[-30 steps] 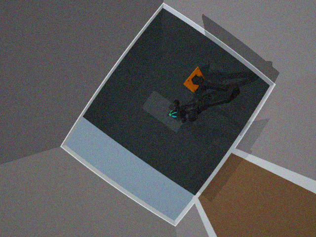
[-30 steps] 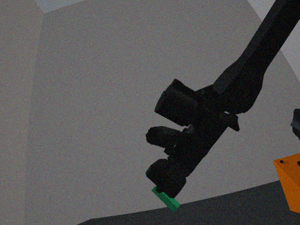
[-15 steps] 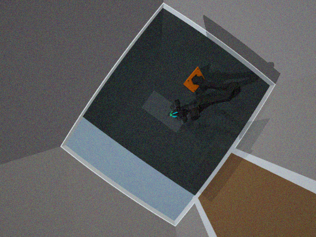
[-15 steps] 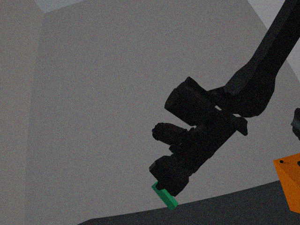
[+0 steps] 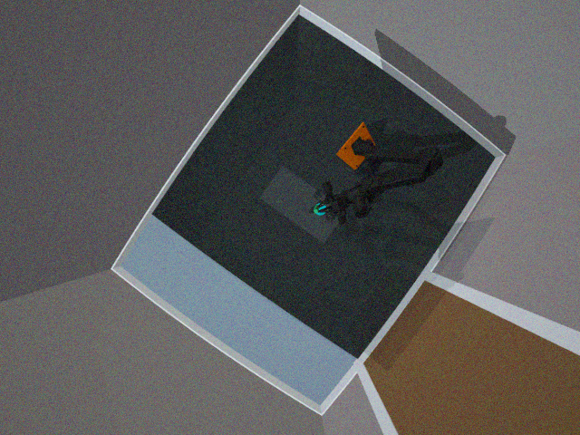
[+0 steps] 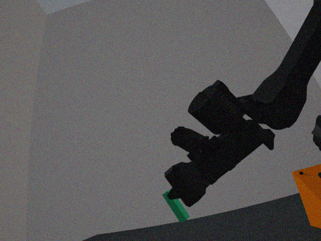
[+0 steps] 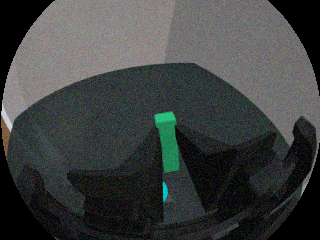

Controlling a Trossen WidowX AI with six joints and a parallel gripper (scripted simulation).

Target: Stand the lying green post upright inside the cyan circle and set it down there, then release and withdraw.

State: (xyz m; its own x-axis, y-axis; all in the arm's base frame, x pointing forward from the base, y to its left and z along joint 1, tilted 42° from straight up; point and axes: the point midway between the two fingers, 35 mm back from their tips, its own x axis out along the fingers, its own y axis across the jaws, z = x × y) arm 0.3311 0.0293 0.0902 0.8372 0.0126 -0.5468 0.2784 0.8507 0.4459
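My gripper (image 6: 173, 195) (image 7: 167, 131) is shut on the green post and points obliquely down. The green post (image 6: 178, 209) (image 7: 170, 154) is held tilted, partly upright, with its upper end at the fingers and its lower end down to the right in the exterior view. Whether that lower end touches the table cannot be told. The cyan circle (image 5: 322, 206) (image 7: 165, 192) lies on the table below the gripper. It is partly hidden by the gripper and post in the top view, and mostly by a finger in the wrist view.
An orange block (image 5: 349, 152) (image 6: 309, 197) with dark spots stands beside the arm, with a dark arm part over it in the top view. A faint lighter rectangle (image 5: 285, 190) lies on the dark table (image 5: 262, 117) around the circle. Pale walls border the area.
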